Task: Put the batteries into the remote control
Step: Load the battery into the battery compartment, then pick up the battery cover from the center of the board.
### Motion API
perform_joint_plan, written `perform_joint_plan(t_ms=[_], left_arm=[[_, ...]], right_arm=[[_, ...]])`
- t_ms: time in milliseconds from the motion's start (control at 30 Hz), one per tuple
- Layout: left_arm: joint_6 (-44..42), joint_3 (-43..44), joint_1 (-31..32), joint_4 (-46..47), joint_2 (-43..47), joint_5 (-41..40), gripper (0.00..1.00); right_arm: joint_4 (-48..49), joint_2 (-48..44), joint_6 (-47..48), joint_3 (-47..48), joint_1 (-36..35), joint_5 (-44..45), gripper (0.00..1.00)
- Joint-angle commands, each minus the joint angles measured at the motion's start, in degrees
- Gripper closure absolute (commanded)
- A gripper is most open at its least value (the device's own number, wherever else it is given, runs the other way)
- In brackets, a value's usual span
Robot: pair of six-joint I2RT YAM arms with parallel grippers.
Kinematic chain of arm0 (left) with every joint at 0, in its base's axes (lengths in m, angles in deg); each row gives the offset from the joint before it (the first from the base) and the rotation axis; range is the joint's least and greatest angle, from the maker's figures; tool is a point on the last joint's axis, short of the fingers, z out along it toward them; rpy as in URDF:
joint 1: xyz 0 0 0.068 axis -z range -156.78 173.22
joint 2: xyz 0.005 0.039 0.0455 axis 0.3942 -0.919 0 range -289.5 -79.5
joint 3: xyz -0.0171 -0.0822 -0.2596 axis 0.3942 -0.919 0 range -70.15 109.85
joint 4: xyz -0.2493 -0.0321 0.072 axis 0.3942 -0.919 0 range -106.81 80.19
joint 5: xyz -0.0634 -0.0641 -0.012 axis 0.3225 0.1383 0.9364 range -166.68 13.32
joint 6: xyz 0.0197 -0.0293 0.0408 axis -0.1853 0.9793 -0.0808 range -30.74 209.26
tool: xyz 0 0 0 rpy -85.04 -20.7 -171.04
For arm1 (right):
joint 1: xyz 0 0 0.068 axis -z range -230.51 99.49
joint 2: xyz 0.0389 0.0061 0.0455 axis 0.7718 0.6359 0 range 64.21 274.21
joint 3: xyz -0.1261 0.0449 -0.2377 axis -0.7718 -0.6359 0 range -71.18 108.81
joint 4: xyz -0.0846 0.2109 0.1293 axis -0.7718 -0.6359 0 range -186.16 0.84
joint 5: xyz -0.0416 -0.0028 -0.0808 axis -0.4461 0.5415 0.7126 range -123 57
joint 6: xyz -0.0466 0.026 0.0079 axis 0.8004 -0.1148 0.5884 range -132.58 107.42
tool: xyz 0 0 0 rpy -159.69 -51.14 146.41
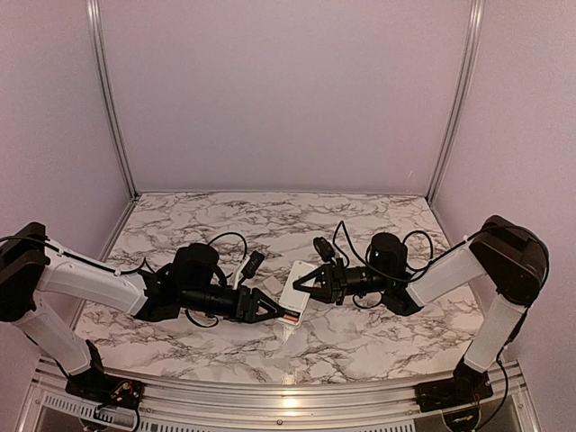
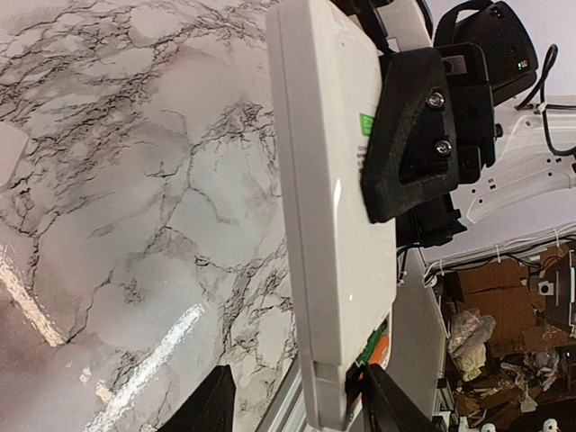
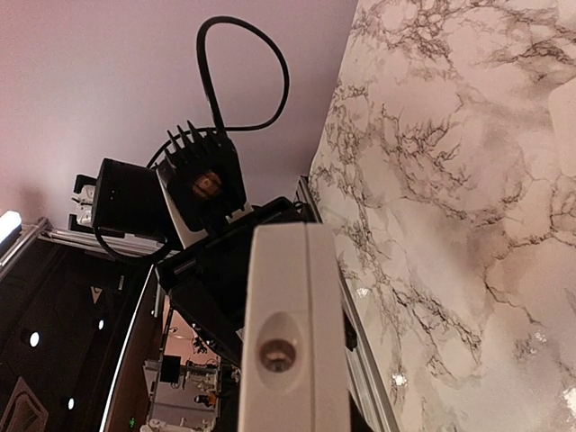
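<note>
The white remote control [image 1: 295,292] is held tilted above the table between both grippers. My right gripper [image 1: 306,284] is shut on its upper part; one of its black fingers [image 2: 409,135] presses on the remote's back [image 2: 333,180]. The remote's end with the round emitter [image 3: 277,354] shows in the lower middle of the right wrist view. My left gripper [image 2: 292,400] is open around the remote's lower end, its right finger [image 2: 389,400] against the open battery bay. The orange-red battery [image 2: 383,346] sits in that bay beside a green part. The dark battery is not visible.
A small loose white cover piece [image 1: 288,331] lies on the marble table [image 1: 378,333] off to one side of the remote. The table's metal front rail [image 1: 288,387] runs in front of the grippers. Pale walls enclose the left, back and right.
</note>
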Motion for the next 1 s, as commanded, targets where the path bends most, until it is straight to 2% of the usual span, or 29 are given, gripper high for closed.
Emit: perform_joint_plan(t_ms=[0, 100, 233, 367, 433, 667, 800, 967], left_arm=[[-5.48, 1.60, -0.64, -9.29, 1.06, -3.77, 0.44], [-9.70, 3.67, -0.64, -13.46, 2.75, -5.79, 0.30], [-14.59, 6.72, -0.64, -18.10, 4.40, -9.12, 0.14], [-20.20, 11.26, -0.79, -26.28, 3.85, -17.81, 0.06], [-22.56, 13.75, -1.13, -30.08, 2.94, -21.61, 0.02], [-35.72, 28.58, -2.94, -47.23, -10.44, -32.17, 0.01], [-40.28, 35.32, -4.35, -51.82, -16.89, -33.05, 0.01], [-42.05, 39.40, -5.55, -53.45, -22.20, -31.11, 0.01]], right_arm=[[4.30, -2.13, -1.37, -0.26, 1.81, -2.57, 1.00], [1.68, -3.23, 0.89, -0.89, 3.95, -2.74, 1.00], [-9.49, -6.92, 10.25, 0.13, 5.66, -1.47, 1.00], [-20.81, -10.69, 18.41, 1.22, 7.80, 0.68, 1.00], [-22.69, -12.10, 19.73, 0.43, 9.60, 0.91, 1.00], [-22.21, -15.80, 20.35, -3.34, 16.08, -0.56, 1.00], [-24.23, -17.57, 21.69, -3.88, 17.37, -0.54, 1.00], [-26.98, -18.84, 23.13, -4.62, 18.26, 0.87, 1.00]])
